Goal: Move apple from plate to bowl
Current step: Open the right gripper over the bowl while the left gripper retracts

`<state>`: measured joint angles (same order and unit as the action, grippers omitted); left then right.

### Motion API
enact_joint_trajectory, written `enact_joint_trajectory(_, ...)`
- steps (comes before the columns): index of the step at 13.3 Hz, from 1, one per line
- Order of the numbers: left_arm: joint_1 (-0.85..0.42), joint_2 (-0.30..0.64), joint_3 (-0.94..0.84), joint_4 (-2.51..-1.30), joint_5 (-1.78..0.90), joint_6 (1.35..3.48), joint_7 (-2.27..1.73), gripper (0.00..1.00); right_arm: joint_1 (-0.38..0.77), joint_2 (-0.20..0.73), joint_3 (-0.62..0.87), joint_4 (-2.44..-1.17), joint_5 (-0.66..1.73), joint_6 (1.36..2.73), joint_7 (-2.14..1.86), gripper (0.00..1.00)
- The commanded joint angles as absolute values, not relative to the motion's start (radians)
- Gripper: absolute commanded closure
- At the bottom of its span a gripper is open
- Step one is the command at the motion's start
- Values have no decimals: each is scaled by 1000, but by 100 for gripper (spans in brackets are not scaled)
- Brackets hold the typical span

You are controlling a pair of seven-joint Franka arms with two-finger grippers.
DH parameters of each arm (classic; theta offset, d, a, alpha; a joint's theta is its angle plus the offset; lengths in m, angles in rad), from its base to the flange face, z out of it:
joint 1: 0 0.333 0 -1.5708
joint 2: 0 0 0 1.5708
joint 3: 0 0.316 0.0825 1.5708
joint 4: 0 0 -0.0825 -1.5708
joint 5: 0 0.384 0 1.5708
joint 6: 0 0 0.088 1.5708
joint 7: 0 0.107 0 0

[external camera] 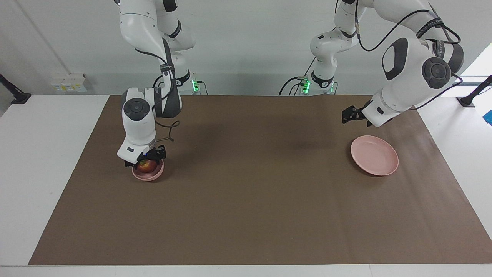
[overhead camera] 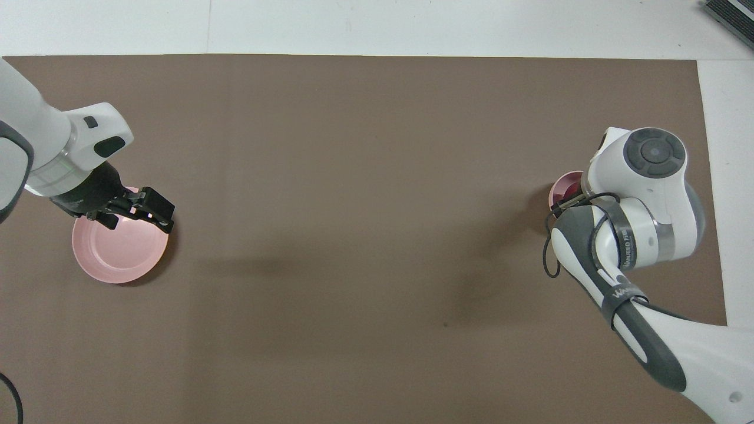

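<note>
Right gripper (external camera: 145,161) low; left gripper (external camera: 348,115) (raised)

This is a robotics lab, set up for tabletop trials. Two white Franka arms, the right arm (external camera: 148,77) and the left arm (external camera: 407,65), stand bolted at the edge of a white table (external camera: 46,161), green status lights glowing at their bases and black cables looped along their links. A plain brown mat (external camera: 250,184) covers the work surface, bare white walls rise at the back, and black camera-stand feet (external camera: 467,100) sit at the table's corners.
</note>
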<state>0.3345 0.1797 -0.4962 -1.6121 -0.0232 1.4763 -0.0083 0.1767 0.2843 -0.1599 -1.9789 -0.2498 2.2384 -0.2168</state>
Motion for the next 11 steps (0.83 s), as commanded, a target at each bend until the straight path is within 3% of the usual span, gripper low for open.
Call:
enact_joint_trajectory(1, 348, 147, -500, -1641, -6, 1508, 9, 0, 167, 285, -155, -1991, -279, 2276, -179, 53)
enact_joint_trajectory(3, 331, 149, -499, -1635, -6, 1511, 9, 0, 166, 288, -155, -1991, -278, 2276, -178, 27)
enact_joint_trajectory(4, 321, 147, -494, -1629, -6, 1509, 8, 0, 166, 288, -155, -1990, -276, 2276, -178, 6)
enact_joint_trajectory(5, 274, 149, -444, -1620, -5, 1509, 8, 0, 166, 288, -153, -1990, -276, 2275, -178, 0)
enact_joint_trajectory(11, -78, 111, -53, -1566, -17, 1450, 14, 0, 166, 290, -153, -1968, -267, 2249, -157, 0)
